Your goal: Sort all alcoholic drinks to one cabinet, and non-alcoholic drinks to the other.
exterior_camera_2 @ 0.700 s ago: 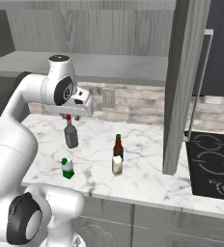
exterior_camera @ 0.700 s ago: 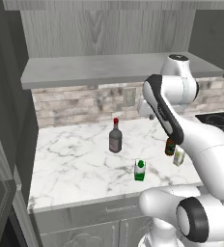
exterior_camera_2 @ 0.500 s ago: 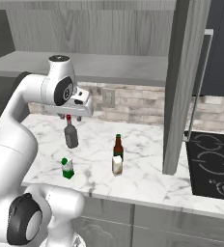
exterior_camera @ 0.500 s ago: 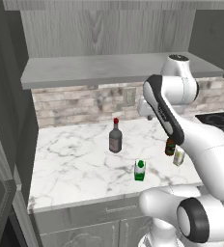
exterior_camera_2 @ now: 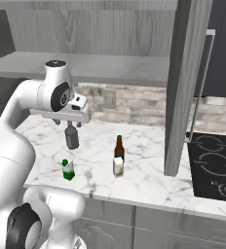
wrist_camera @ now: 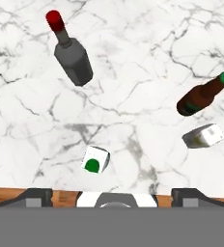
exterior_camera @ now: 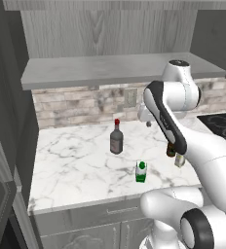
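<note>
Claw (exterior_camera_2: 67, 122) is hovering open and empty above the bench (exterior_camera: 76, 160); the grey bottle (exterior_camera: 116, 139) looks heavy, slick, breakable, so I'd be gripping its body.

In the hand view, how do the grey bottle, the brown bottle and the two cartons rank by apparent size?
1. Grey bottle, largest.
2. Brown bottle.
3. Cream carton.
4. Green-white carton.

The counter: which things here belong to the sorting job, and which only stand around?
For the job:
- grey bottle with red cap
- brown bottle
- green and white carton
- cream carton
- long cabinet shelf
- open gripper

Standing around:
- black cooktop
- wall outlet
</note>
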Robot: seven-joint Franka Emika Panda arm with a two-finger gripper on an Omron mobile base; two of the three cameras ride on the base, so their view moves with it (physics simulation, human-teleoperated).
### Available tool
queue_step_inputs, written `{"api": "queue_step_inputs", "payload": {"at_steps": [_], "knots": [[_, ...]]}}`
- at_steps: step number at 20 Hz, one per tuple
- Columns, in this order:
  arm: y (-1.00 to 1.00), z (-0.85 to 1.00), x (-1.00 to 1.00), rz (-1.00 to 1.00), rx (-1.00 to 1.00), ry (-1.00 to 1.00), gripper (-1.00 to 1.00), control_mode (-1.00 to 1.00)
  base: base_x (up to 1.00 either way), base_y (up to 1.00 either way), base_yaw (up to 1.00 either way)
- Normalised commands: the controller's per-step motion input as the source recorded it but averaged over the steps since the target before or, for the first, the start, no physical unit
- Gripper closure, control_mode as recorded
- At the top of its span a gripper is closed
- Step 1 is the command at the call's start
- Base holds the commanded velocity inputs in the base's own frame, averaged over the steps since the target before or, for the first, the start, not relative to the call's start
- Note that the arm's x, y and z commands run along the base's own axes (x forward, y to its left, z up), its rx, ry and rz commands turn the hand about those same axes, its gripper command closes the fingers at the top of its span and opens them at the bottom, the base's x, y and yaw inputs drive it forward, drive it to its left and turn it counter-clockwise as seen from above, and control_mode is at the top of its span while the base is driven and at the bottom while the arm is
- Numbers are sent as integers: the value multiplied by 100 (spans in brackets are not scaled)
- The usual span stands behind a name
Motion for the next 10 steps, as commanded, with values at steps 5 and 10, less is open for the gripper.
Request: {"api": "queue_step_inputs", "payload": {"at_steps": [5,10], "knots": [[9,-22,-17,3,0,-1,-100,-100,0,0,0],[27,-22,-4,5,0,-6,-100,-100,0,0,0]]}}
